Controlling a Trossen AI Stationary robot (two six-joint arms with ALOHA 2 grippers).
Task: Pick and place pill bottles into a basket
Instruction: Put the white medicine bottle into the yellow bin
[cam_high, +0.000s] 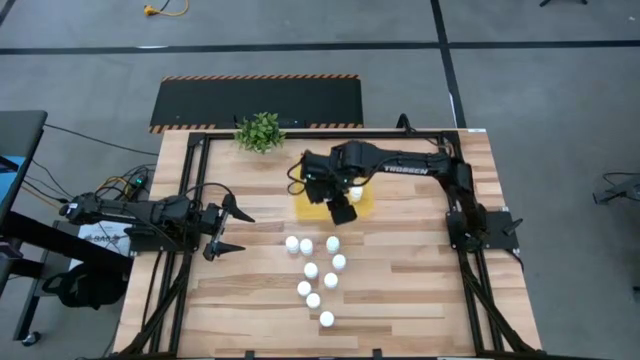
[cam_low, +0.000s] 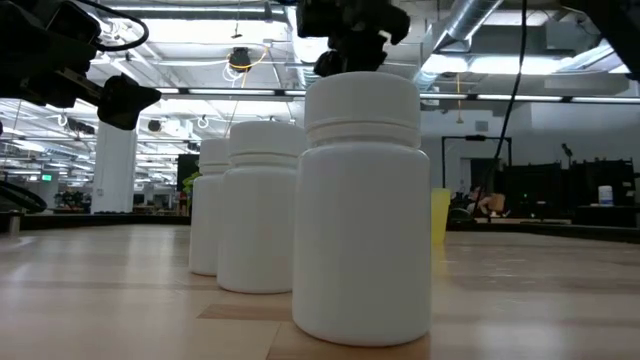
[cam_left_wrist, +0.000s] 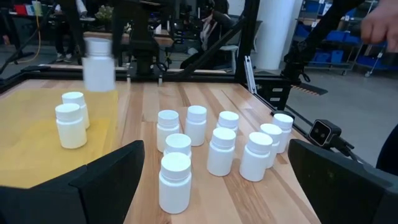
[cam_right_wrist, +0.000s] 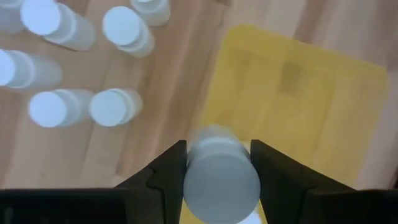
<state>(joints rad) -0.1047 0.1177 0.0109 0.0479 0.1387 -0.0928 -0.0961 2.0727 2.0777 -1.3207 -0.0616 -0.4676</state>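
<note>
My right gripper (cam_right_wrist: 217, 148) hangs over the near-left edge of the yellow basket (cam_right_wrist: 305, 99), shut on a white pill bottle (cam_right_wrist: 221, 177). From the left wrist view that bottle (cam_left_wrist: 98, 62) floats above the basket (cam_left_wrist: 25, 112), where two pill bottles (cam_left_wrist: 71, 124) stand on their bases. Several more pill bottles (cam_high: 312, 270) stand upright on the wood nearer the front edge. My left gripper (cam_high: 232, 228) waits open at the table's left, pointing level toward them. My right gripper pinches the pill bottle between its two fingers, one on each side of its upper part (cam_right_wrist: 193, 167) just under the cap. The fingers come from above, pointing steeply down. The bottle hangs upright, cap up, clear of table and basket.
A small green potted plant (cam_high: 260, 131) stands at the far edge, left of the basket. The right arm (cam_high: 420, 165) reaches in from the table's right. Bare wood lies to the right of the bottle group. A person's hand (cam_left_wrist: 379, 25) shows in the room beyond.
</note>
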